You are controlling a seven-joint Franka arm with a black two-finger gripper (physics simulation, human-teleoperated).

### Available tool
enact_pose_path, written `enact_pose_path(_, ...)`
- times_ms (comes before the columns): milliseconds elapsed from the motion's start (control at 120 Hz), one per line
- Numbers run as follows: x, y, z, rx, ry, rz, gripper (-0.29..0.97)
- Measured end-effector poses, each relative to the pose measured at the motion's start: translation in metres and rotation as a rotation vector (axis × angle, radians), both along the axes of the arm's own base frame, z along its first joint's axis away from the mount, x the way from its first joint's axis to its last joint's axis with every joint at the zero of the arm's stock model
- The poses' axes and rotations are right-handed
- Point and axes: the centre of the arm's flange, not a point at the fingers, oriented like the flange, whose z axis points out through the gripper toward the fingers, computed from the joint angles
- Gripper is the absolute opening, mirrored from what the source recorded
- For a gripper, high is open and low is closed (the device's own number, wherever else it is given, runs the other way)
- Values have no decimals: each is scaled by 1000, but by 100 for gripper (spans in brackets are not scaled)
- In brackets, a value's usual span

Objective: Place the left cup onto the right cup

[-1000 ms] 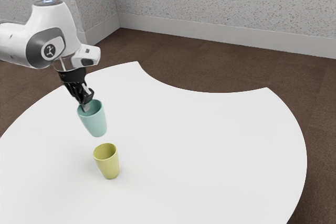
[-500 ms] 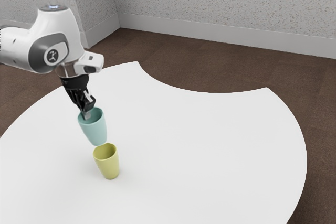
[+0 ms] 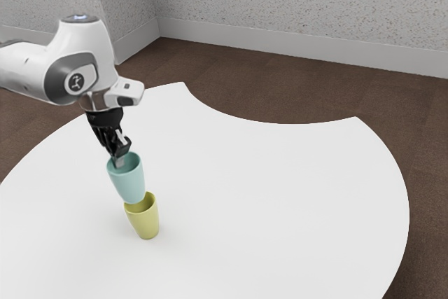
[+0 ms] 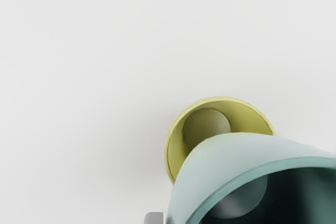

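A pale teal cup (image 3: pixel 127 179) hangs tilted in the air, my gripper (image 3: pixel 119 154) shut on its rim from above. Its base sits just over the mouth of a yellow-green cup (image 3: pixel 143 218) standing upright on the white table (image 3: pixel 280 201), at the exterior view's lower left. I cannot tell whether the two cups touch. In the wrist view the teal cup (image 4: pixel 252 182) looms large under my hand, covering part of the yellow-green cup (image 4: pixel 210 121) whose open mouth shows beyond it.
The round white table has a curved cut-out (image 3: pixel 273 106) at its far side, with dark brown floor (image 3: pixel 294 75) beyond. Bare tabletop stretches to the exterior view's right of the cups.
My gripper has carried the teal cup down and toward the exterior view's right, from above and behind the yellow-green cup to just over its mouth. The yellow-green cup has stayed put.
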Motion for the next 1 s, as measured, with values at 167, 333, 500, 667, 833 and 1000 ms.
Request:
enact_pose_path(167,1,1,-5,0,7,2,-11)
enact_pose_path(333,3,2,-9,1,11,5,-11)
enact_pose_path(500,4,3,-13,-1,14,9,-11)
enact_pose_path(667,6,5,-15,-3,16,14,-11)
enact_pose_path(833,6,7,-16,-4,16,19,-11)
enact_pose_path(1000,8,7,-18,-4,19,20,-11)
